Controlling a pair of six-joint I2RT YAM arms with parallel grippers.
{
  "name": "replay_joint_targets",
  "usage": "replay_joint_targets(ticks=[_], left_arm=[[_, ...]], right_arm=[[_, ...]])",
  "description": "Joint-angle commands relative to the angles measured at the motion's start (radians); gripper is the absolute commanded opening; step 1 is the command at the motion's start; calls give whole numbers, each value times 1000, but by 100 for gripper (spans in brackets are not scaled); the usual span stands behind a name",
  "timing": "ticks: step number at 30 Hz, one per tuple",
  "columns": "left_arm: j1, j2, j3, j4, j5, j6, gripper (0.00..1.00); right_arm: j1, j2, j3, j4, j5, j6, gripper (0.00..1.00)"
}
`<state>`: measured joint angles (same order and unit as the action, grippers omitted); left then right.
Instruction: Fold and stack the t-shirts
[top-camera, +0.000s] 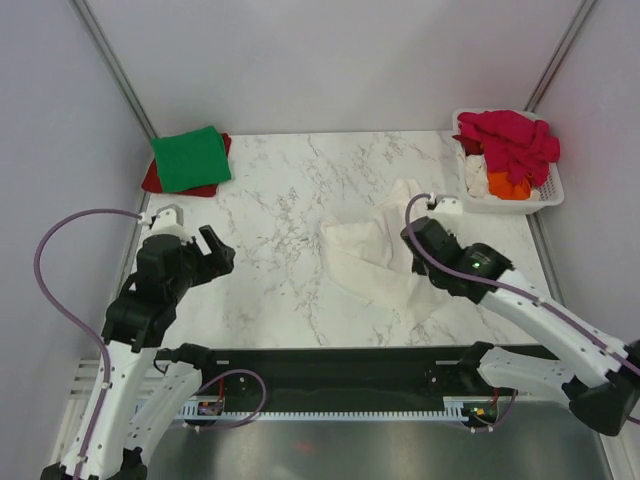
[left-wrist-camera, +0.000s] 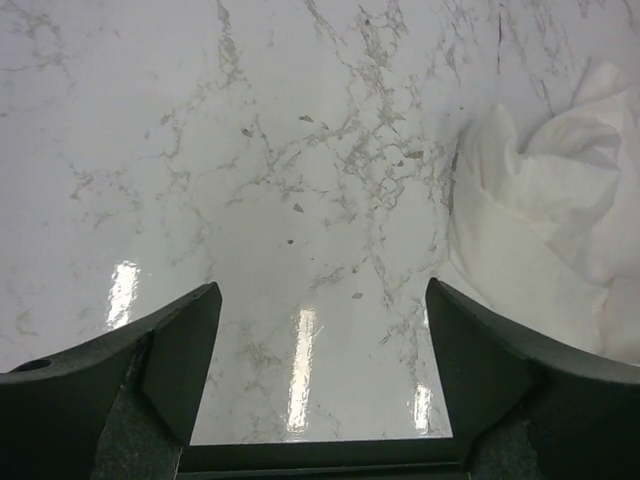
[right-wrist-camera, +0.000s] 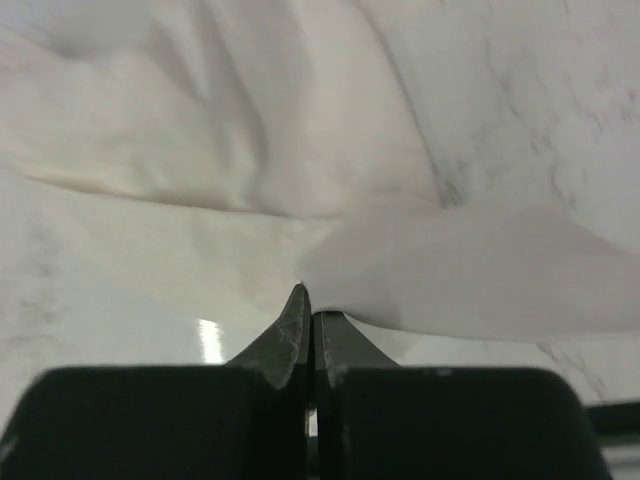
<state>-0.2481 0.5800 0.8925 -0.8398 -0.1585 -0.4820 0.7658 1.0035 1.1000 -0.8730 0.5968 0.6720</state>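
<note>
A large white t-shirt (top-camera: 375, 250) lies crumpled on the marble table, right of centre; its red print is hidden. My right gripper (top-camera: 414, 262) sits at the shirt's right side. In the right wrist view the jaws (right-wrist-camera: 312, 300) are closed together with an edge of the white cloth (right-wrist-camera: 200, 130) at their tips. My left gripper (top-camera: 215, 245) is open and empty over bare table, left of the shirt. In the left wrist view its fingers (left-wrist-camera: 190, 340) stand wide apart, with the shirt (left-wrist-camera: 540, 240) at the right. A folded green t-shirt (top-camera: 190, 157) lies on a red one (top-camera: 150, 182) at the back left.
A white slatted basket (top-camera: 555, 192) stands at the back right corner and holds magenta shirts (top-camera: 510, 140), an orange one (top-camera: 510, 186) and a bit of white cloth (top-camera: 477, 175). Grey walls close in the table at the back and sides.
</note>
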Motion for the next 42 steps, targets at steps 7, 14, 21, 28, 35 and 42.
replay_joint_targets(ticks=[7, 14, 21, 28, 35, 42], left_arm=[[-126, 335, -83, 298, 246, -118, 87], [-275, 768, 51, 470, 200, -173, 90], [-276, 1108, 206, 585, 235, -201, 86], [-280, 1208, 289, 608, 218, -224, 85], [-281, 1230, 303, 614, 191, -256, 79], [-306, 1241, 296, 620, 215, -263, 62]], right_arm=[[-53, -59, -144, -92, 210, 167, 0], [-56, -68, -212, -9, 164, 107, 0], [-57, -52, -255, 52, 74, 69, 0], [-59, -55, -311, 135, -34, 44, 0], [-59, -34, -318, 163, -45, 14, 0], [-57, -22, -330, 172, -37, 6, 0]])
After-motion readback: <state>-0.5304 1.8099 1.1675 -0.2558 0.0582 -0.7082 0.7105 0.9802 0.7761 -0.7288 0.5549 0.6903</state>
